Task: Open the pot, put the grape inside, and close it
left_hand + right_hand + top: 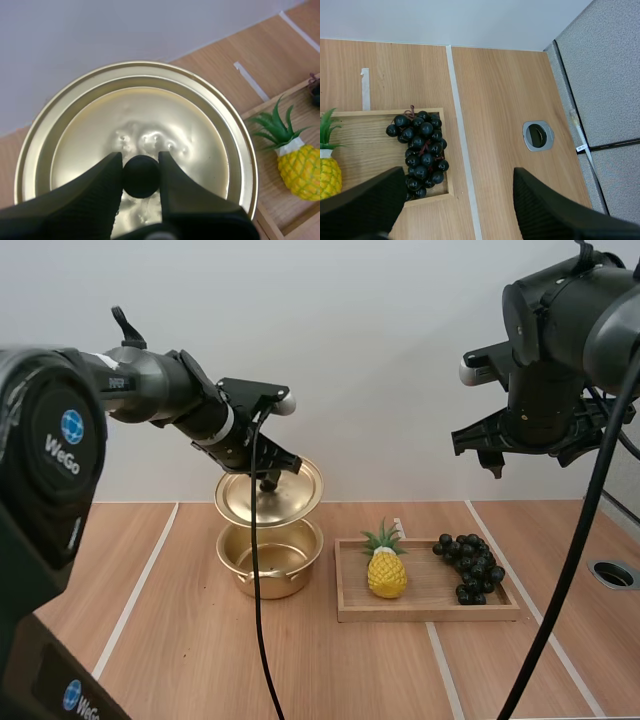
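Note:
A gold pot [270, 558] stands open on the table. Just above it hangs its gold lid [270, 493] [135, 150], tilted, with my left gripper [268, 480] [141, 176] shut on the lid's black knob [141, 176]. A bunch of dark grapes [470, 566] [420, 149] lies at the right end of a wooden tray [430, 611] [360, 150]. My right gripper [492, 462] [455, 200] hangs high above the tray's right end, open, with nothing between its fingers [365, 205].
A toy pineapple [387, 568] [297, 165] [327, 170] lies at the tray's left end, beside the pot. A round metal grommet [613, 573] [538, 135] is set into the table at the far right. White tape lines cross the wooden tabletop.

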You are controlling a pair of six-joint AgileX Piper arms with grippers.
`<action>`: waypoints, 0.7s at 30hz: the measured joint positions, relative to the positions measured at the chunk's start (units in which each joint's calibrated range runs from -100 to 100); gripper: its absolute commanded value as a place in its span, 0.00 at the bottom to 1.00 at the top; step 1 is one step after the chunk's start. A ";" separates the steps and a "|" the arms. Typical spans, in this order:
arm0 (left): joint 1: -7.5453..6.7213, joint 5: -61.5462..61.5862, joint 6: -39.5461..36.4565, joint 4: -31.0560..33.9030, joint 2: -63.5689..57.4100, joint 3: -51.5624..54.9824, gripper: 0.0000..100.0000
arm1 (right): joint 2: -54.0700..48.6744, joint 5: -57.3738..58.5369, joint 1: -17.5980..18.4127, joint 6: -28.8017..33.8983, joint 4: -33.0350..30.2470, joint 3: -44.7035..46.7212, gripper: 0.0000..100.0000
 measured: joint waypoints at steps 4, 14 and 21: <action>0.00 -0.07 -0.12 0.12 -4.94 -2.50 0.01 | 0.00 0.00 0.00 0.00 0.00 0.00 1.00; 0.00 -11.18 -6.53 6.34 -17.70 -10.71 0.01 | 0.00 -0.83 0.00 -1.12 0.00 0.00 1.00; 0.00 -15.75 -11.70 6.85 -23.77 -18.51 0.01 | 0.00 -0.83 0.00 -4.86 3.64 0.00 1.00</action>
